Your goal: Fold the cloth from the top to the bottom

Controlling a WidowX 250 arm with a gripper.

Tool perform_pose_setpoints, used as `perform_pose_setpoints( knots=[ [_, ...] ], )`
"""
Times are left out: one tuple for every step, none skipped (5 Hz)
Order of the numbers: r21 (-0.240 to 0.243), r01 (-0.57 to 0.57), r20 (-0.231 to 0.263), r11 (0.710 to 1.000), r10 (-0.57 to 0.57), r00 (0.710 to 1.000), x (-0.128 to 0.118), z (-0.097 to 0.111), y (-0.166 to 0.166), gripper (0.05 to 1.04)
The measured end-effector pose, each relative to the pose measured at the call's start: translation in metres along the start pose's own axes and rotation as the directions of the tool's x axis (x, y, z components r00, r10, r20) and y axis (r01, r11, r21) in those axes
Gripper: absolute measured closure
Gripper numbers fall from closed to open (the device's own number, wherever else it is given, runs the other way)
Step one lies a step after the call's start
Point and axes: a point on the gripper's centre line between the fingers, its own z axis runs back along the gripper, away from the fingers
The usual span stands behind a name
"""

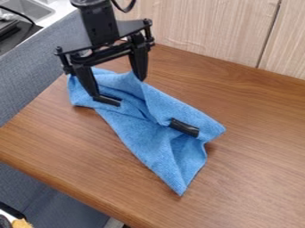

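Observation:
The gripper (129, 91) hangs over the upper left part of the blue cloth (134, 129), its two fingers spread apart. The left finger's tip lies against the cloth, while the right finger reaches down to a raised fold at the cloth's upper edge. Whether that fold hides part of the right finger, I cannot tell. The cloth is crumpled, stretching from the upper left to a point at the lower right. A short black piece (183, 128) shows among the folds on its right side; what it belongs to is unclear.
The brown wooden table (256, 164) has its left edge close to the cloth's upper left end. Pale wood panels (208, 26) stand behind it. A sink (26, 9) is at the upper left, beyond a grey surface.

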Motion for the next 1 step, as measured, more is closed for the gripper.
perform_pose_setpoints(
  knots=[
    [-0.001,-0.001,-0.003,1.000,0.001,1.000,-0.0006,-0.0003,0.0000,0.083]
  ],
)
